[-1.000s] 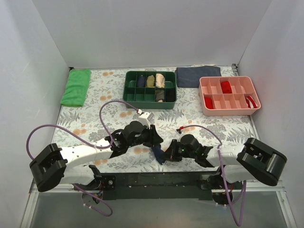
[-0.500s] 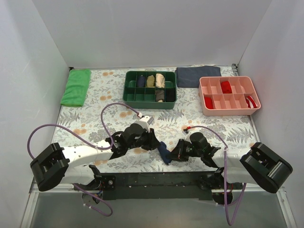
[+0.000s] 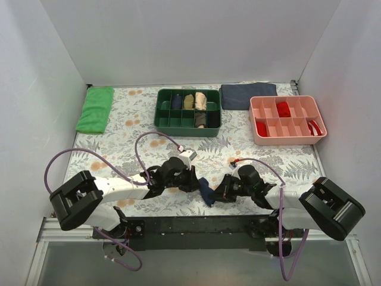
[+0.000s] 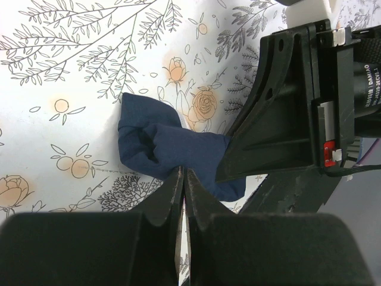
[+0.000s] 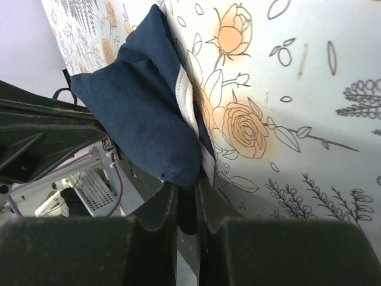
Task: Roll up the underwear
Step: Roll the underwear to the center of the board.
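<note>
The underwear [image 3: 206, 190] is a small navy bundle with white piping, lying on the flowered cloth near the table's front edge between my two grippers. My left gripper [image 3: 195, 182] is at its left end. In the left wrist view the fingers are shut and the gripper's tips [image 4: 183, 173] overlap the near edge of the underwear [image 4: 172, 149]. My right gripper [image 3: 219, 194] is at its right end. In the right wrist view this gripper [image 5: 187, 190] is shut on a corner of the underwear [image 5: 143, 113], with dark fabric between the fingers.
A green tray [image 3: 187, 133] holding rolled garments stands at the back centre. A pink tray [image 3: 289, 140] is at the back right, with a flat dark grey-blue cloth [image 3: 248, 95] behind it. A green cloth [image 3: 95, 109] lies at the back left. The black rail [image 3: 196, 229] runs along the near edge.
The underwear and my right gripper have shifted a little right and up the table. My left gripper has come down and closed in on the bundle's left end.
</note>
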You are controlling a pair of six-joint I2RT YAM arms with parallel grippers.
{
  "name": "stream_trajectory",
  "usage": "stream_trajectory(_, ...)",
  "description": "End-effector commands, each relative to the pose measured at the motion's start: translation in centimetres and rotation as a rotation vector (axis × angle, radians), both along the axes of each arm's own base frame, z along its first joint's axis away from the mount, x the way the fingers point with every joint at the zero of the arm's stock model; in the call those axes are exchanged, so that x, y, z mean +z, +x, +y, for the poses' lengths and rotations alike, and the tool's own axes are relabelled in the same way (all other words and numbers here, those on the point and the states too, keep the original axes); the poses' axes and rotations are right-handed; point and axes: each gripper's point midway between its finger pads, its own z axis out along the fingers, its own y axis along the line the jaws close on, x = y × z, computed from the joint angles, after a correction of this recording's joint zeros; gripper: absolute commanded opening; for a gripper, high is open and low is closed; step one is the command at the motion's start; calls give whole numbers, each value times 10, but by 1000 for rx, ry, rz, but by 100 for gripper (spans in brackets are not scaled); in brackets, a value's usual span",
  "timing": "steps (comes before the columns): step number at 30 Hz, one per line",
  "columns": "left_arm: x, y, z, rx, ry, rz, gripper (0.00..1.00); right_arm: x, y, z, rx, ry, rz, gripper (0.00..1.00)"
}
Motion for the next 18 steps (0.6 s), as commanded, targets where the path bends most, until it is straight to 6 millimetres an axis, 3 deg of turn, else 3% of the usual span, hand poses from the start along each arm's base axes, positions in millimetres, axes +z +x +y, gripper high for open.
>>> stream_trajectory(1,5,3,-4,-11,-30,-38,1,-24,-12,-16,-26,-78,97,1)
stream_trajectory(9,5,12,-13,6,-43,-52,1,-26,-11,-16,-17,-97,90,1)
stream_trajectory(18,-15,13,-28,-34,-24,-16,0,-26,-11,-21,-35,-106,75,1)
